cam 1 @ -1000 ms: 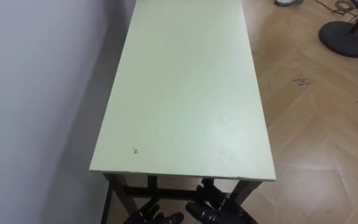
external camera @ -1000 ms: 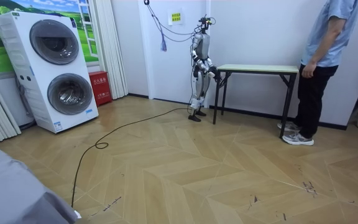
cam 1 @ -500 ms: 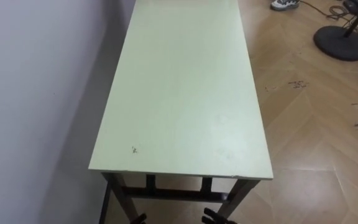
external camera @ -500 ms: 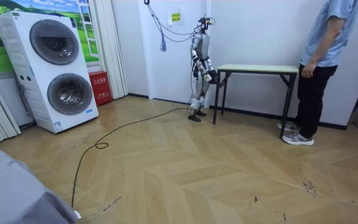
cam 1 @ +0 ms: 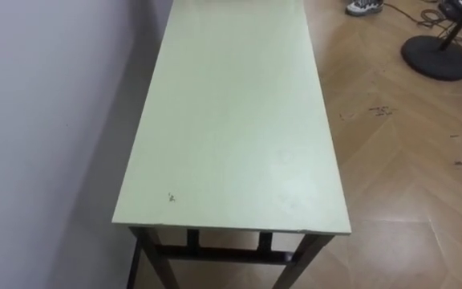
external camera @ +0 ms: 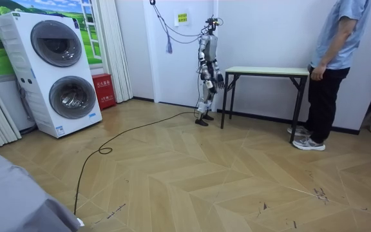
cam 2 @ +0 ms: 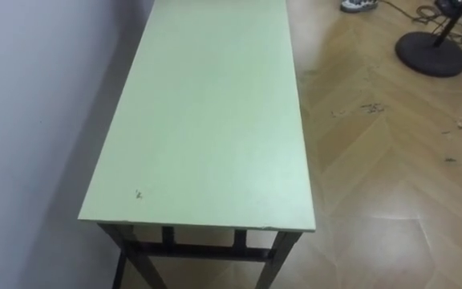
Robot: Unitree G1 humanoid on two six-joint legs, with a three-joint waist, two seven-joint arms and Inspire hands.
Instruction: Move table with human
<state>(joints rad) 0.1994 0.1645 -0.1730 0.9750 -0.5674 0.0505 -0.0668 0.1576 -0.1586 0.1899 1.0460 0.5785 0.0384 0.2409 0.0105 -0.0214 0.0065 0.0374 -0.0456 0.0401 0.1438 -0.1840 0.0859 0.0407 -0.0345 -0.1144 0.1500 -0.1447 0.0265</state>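
The pale green table [cam 1: 235, 120] with dark legs stands lengthwise along the wall, its near short edge [cam 2: 195, 225] just below me. In the room view I stand at the end of the table [external camera: 266, 71] on the room view's left. My right hand [external camera: 220, 80] and left hand [external camera: 216, 77] are held low before my body, beside that end and below the top. A person [external camera: 333, 64] stands at the far end with a hand [external camera: 314, 73] at the hip, close to the tabletop but off it. One of the person's shoes [cam 1: 365, 7] is on the floor past the far end.
A white wall [cam 1: 46, 120] runs close along the table's left side. A round black stand base [cam 1: 435, 56] sits on the wood floor at far right. Stacked washing machines [external camera: 57, 71] and a red box [external camera: 103, 90] stand well behind me.
My dark fingers, seen below the table's near edge a second ago, have dropped out of the bottom of the left eye view. The person has barely moved.
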